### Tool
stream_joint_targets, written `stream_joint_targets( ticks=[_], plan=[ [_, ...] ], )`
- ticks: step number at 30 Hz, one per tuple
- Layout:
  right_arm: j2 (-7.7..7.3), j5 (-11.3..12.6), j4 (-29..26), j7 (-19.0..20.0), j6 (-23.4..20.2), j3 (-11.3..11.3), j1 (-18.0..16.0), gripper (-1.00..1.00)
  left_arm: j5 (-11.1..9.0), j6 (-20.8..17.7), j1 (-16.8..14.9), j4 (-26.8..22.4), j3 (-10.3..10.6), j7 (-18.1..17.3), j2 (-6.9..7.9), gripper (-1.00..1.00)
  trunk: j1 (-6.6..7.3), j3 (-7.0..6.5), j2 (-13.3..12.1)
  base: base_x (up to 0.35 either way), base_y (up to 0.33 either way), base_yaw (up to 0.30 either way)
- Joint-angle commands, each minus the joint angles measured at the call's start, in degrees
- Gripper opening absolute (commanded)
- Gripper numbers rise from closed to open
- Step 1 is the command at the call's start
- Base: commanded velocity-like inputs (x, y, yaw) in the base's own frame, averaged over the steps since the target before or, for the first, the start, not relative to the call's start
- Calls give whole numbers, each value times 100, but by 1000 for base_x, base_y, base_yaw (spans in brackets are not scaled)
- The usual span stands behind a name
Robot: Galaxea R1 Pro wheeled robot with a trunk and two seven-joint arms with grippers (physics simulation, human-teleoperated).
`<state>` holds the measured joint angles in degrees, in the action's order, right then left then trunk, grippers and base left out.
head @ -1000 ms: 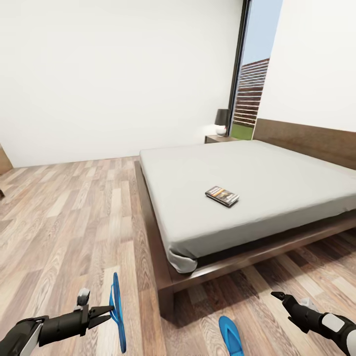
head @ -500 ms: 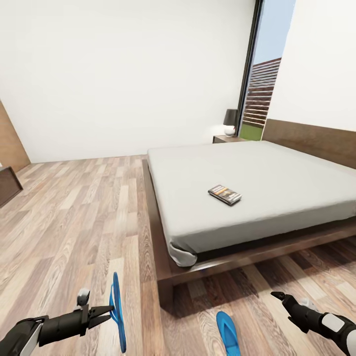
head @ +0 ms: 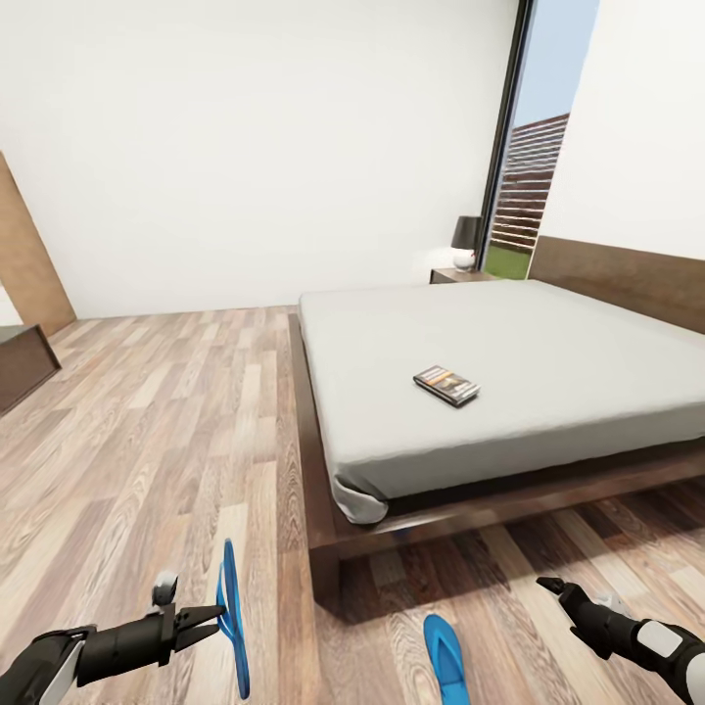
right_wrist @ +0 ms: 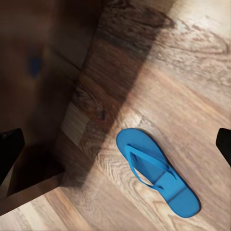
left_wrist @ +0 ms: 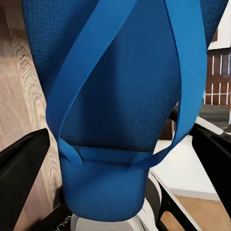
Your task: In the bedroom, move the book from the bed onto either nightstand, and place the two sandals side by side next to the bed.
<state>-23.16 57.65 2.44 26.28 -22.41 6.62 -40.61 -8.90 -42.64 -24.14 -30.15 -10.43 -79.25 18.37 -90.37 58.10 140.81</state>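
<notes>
Book (head: 446, 385) lying flat mid-mattress on bed (head: 509, 362), at 1 o'clock from us. Left gripper (head: 217, 618) at 8 o'clock, clamping one blue sandal (head: 231, 617) on edge above floor (head: 147, 441). Second sandal (head: 446, 658) lying flat on floor at 5 o'clock, near bed's corner. Right gripper (head: 550, 587) at 4 o'clock, carrying nothing; we cannot tell its jaw width. Nightstand (head: 462, 275) far, at 1 o'clock, lamp (head: 466, 241) on top.

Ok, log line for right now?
left hand: holding sandal | right hand: empty | second sandal: floor | book: on bed
</notes>
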Motion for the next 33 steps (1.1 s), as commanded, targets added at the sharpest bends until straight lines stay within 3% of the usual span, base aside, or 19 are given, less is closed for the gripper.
stream_joint_targets(
  ticks=[1, 23, 33],
  plan=[
    [-2, 54, 19, 36, -17, 49, -8, 100, -6, -61, -3, 0, -3, -15, 0, -100, 1, 5, 2, -1, -74, 157],
    [-5, 58, 19, 36, -18, 25, -8, 100, -14, -61, -3, 2, 2, -5, -11, -100, 1, 5, 2, -68, -79, 59],
    [0, 62, 20, 36, -18, 45, -8, 100, -15, -61, -3, 7, -1, 10, -17, -100, 1, 5, 2, -2, -2, 157]
  ],
)
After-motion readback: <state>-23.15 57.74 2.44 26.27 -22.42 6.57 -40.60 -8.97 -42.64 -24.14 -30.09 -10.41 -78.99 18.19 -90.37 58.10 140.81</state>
